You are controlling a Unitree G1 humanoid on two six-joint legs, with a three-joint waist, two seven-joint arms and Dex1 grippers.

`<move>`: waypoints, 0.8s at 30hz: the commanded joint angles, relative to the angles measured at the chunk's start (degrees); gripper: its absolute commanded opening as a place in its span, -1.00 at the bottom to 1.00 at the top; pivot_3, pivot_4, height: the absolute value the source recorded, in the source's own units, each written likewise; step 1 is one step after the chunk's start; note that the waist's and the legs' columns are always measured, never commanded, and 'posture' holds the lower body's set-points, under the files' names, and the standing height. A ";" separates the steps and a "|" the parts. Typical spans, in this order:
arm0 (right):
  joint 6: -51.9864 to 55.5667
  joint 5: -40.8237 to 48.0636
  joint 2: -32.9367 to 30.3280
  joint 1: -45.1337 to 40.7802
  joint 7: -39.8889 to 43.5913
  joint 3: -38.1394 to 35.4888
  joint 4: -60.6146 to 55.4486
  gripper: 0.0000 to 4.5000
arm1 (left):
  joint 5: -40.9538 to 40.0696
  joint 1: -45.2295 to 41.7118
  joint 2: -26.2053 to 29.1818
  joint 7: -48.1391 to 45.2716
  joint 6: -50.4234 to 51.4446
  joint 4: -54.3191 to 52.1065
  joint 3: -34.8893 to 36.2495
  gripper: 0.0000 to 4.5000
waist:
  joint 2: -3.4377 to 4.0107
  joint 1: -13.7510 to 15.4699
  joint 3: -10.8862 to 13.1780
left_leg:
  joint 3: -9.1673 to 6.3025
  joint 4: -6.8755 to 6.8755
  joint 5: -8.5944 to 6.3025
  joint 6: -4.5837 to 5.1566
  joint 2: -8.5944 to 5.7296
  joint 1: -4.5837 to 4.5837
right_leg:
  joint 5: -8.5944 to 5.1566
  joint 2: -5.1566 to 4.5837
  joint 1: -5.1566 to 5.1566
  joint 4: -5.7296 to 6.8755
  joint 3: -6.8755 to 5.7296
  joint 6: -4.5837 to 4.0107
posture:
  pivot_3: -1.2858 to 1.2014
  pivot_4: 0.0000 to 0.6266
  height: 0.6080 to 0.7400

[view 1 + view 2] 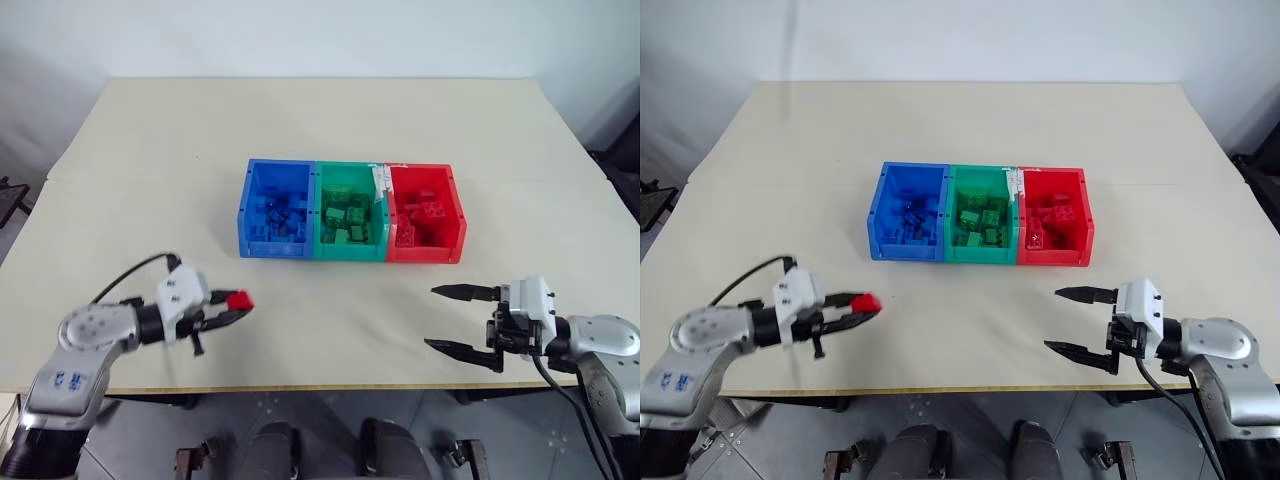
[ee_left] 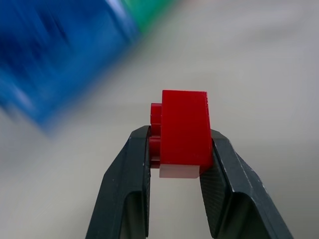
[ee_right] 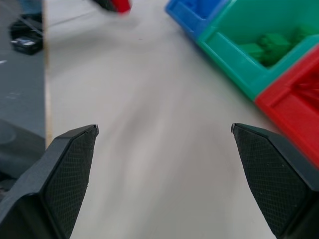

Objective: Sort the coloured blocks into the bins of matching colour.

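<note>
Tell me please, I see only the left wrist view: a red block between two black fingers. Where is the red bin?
Observer: The red plastic bin is the rightmost of three joined bins on the beige table.
Operator: Is the other gripper busy?
Observer: No, the right gripper is open, holding nothing, above the table's near edge.
Operator: Any loose blocks on the table?
Observer: None visible; the small red studded block in the left gripper is the one outside the bins.

Both arms are silver-grey metal with round joints; each ends in a white wrist block, black cable looping behind, and black tapered fingers with cross-hatched pads.
</note>
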 commanded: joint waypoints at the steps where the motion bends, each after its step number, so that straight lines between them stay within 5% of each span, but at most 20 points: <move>1: 0.21 1.40 1.56 2.77 -4.86 -4.38 -3.97 1.00 | -1.18 -9.87 -3.37 -0.99 2.35 2.38 -5.31 -0.58 | -0.02 -0.02 -0.02 | 0.03 0.01 0.01 0.01 -0.01 0.01 | 0.01 0.01 0.01 -0.01 0.00 0.01 | 0.03 -0.52 1.00; 5: 0.04 1.07 4.37 7.37 -10.81 -7.58 -8.23 1.00 | 4.37 -23.70 -13.56 -3.87 -1.75 17.39 -15.87 -0.58 | 0.01 0.65 -0.05 | 0.23 0.01 0.04 0.06 -0.25 0.06 | 0.03 0.07 0.11 -0.09 -0.01 0.06 | 0.03 -0.52 1.00; 10: 0.77 0.63 6.90 12.61 -17.48 -10.15 -15.04 1.00 | 10.30 -37.20 -26.29 -1.80 -11.62 37.22 -20.66 -0.58 | -0.03 0.87 -0.01 | 0.48 0.00 0.05 0.05 -0.20 -0.02 | 0.04 0.20 0.08 -0.23 -0.08 0.08 | 0.03 -0.52 1.00; 15: 1.83 0.75 10.47 20.55 -23.64 -12.51 -23.53 1.00 | 15.01 -51.08 -36.67 6.11 -23.17 59.47 -19.02 -0.58 | -0.07 1.49 0.00 | 0.52 -0.03 0.08 0.05 -0.23 -0.15 | 0.07 0.20 0.14 -0.45 -0.25 0.13 | 0.03 -0.52 1.00; 21: 2.26 -0.37 13.26 25.24 -29.17 -13.83 -28.32 1.00 | 16.83 -57.64 -41.19 8.43 -27.67 73.39 -16.78 -0.58 | -0.07 0.91 0.00 | 0.60 -0.15 0.02 0.16 -0.22 -0.15 | 0.10 0.20 0.14 -0.64 -0.27 0.20 | 0.03 -0.52 1.00; 24: 1.98 -0.50 14.64 24.96 -32.26 -14.52 -28.58 1.00 | 17.33 -59.05 -42.13 9.87 -29.11 77.27 -15.39 -0.15 | -0.07 1.01 0.01 | 0.57 -0.12 0.03 0.15 -0.21 -0.16 | 0.10 0.20 0.14 -0.62 -0.27 0.19 | 0.03 -0.52 1.00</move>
